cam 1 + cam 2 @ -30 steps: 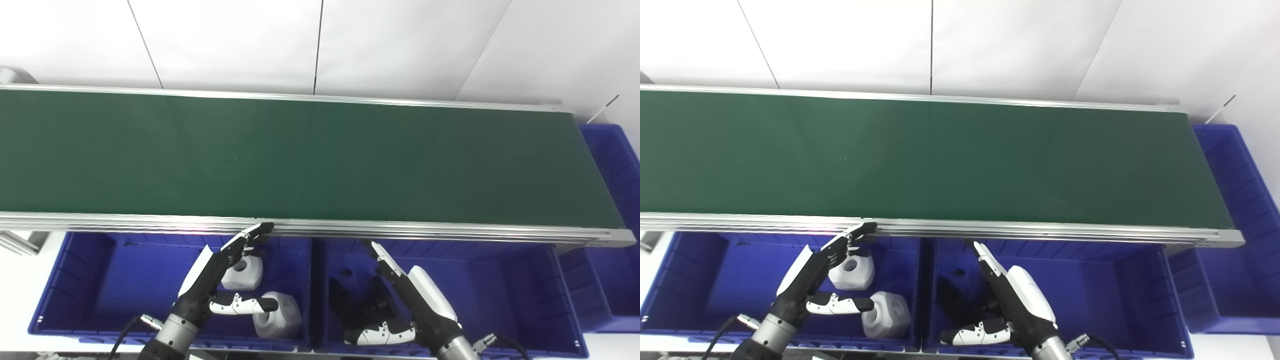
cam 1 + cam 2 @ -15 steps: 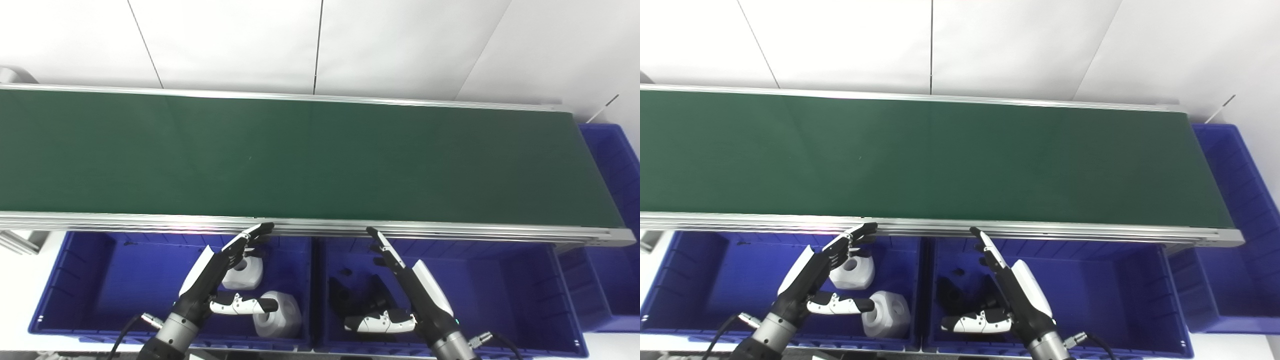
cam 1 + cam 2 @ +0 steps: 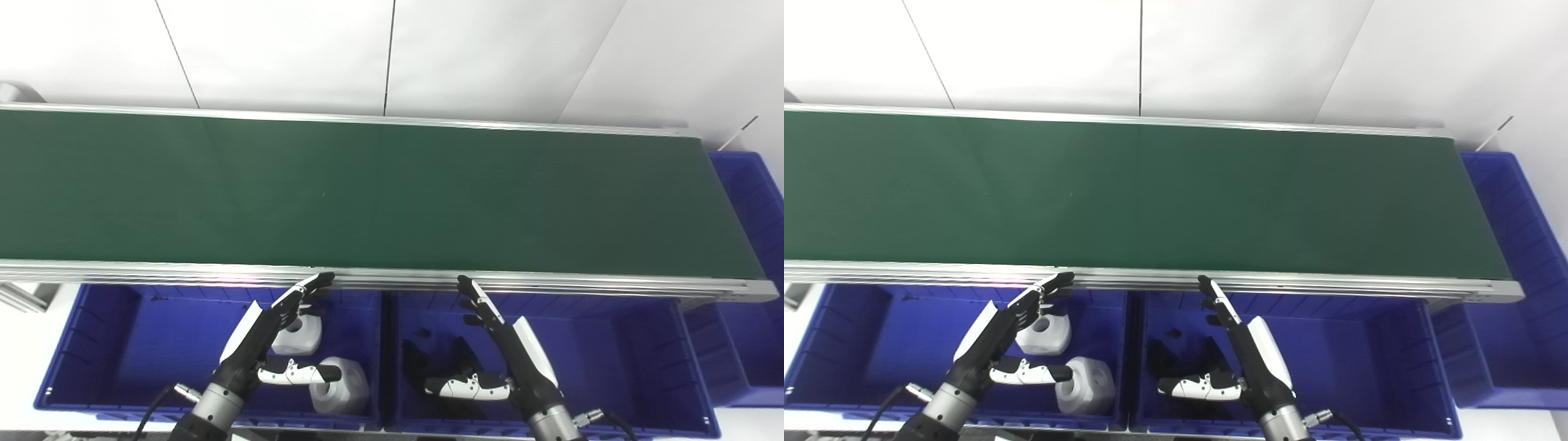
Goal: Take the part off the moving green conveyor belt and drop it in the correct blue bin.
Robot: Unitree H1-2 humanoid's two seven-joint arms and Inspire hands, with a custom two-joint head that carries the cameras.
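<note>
No part shows on the long green conveyor belt point(image 3: 380, 196); below it, the left robot hand point(image 3: 269, 343) and right robot hand point(image 3: 496, 361) hang spread, empty. Binned white blocky parts point(image 3: 340, 383) look rigid, light; grasp their flat sides.

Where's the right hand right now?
The right hand hangs open over the right blue bin, above black parts, fingers just below the conveyor's near rail.

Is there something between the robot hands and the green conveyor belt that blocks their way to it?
Nothing visible does. The left robot hand and right robot hand hang open over the blue bins, fingertips near the green conveyor belt, which carries no part.
</note>
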